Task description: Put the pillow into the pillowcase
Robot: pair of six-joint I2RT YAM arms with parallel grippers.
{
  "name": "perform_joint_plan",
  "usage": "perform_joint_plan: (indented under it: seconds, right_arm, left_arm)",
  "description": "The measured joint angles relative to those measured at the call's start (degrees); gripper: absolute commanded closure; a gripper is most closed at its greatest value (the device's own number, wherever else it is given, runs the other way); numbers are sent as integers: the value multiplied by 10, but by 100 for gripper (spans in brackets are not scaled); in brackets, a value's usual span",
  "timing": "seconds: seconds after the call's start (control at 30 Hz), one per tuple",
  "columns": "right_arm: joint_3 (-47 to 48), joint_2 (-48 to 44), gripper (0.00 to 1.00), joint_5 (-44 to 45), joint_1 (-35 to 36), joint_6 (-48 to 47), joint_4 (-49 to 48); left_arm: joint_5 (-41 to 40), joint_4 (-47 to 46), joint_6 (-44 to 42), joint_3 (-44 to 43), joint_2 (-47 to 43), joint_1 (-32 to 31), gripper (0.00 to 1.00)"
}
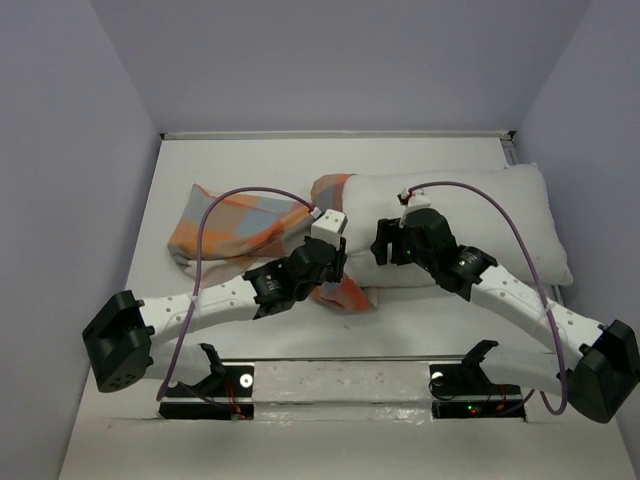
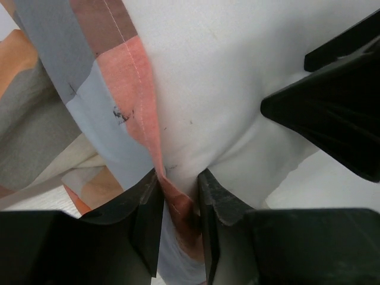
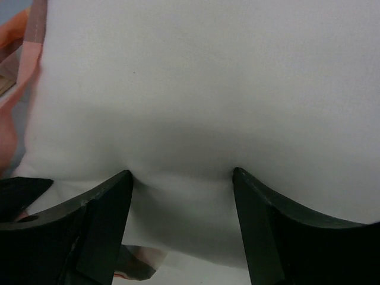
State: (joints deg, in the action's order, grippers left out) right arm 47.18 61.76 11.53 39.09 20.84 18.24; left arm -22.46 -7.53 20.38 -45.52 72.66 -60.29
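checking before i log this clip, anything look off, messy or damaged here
The pillowcase lies crumpled, covering only the left end of the pillow. Small dark smudges mark its orange hem above the left fingers that pinch it. Nothing looks torn.
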Motion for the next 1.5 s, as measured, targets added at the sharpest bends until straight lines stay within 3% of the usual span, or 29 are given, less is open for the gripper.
perform_joint_plan:
  seconds: [0.07,0.1,0.13,0.3,0.37,0.57,0.63,0.67,0.7,0.73,0.9,0.97,1.0,1.1,1.2,1.5]
  right_arm:
    - [0,27,73,-5,0,-1,-11]
    - [0,34,93,-8,0,2,-16]
    - [0,41,100,-11,0,1,-22]
    - [-10,32,100,-10,0,13,-46]
    - [-20,16,100,-2,0,17,-51]
    - [-43,-23,100,0,0,21,-59]
    - [-46,-31,100,-3,0,21,-60]
    - [-47,-34,100,-3,0,20,-60]
    - [-48,-36,100,-3,0,20,-59]
    - [-49,-38,100,-3,0,19,-59]
    - [-50,-36,100,-5,0,19,-60]
    - [-50,-36,100,-5,0,19,-61]
    - [-50,-36,100,-6,0,19,-61]
    - [-53,-37,100,-6,0,19,-63]
    - [-57,-39,100,-7,0,20,-64]
    - [-57,-40,100,-26,0,30,-68]
  left_arm:
    - [1,0,1,0,-2,0,70]
    - [5,0,2,0,-5,0,74]
    - [8,-1,3,0,-9,0,76]
    - [19,-7,9,1,-57,2,80]
    - [29,-12,12,1,-78,3,98]
    - [45,-17,16,1,-93,4,100]
    - [42,-11,14,0,-87,4,53]
    - [36,-2,11,-2,-82,4,38]
    - [34,5,4,-4,-77,4,29]
    - [29,12,3,-5,-70,4,23]
    - [29,27,-2,-8,-43,4,22]
    - [33,28,-5,-14,-24,4,29]
    - [38,27,-7,-20,-12,4,51]
    - [43,26,-10,-24,3,4,93]
    - [44,27,-11,-24,6,4,100]
    - [49,50,-9,-45,-40,-31,100]
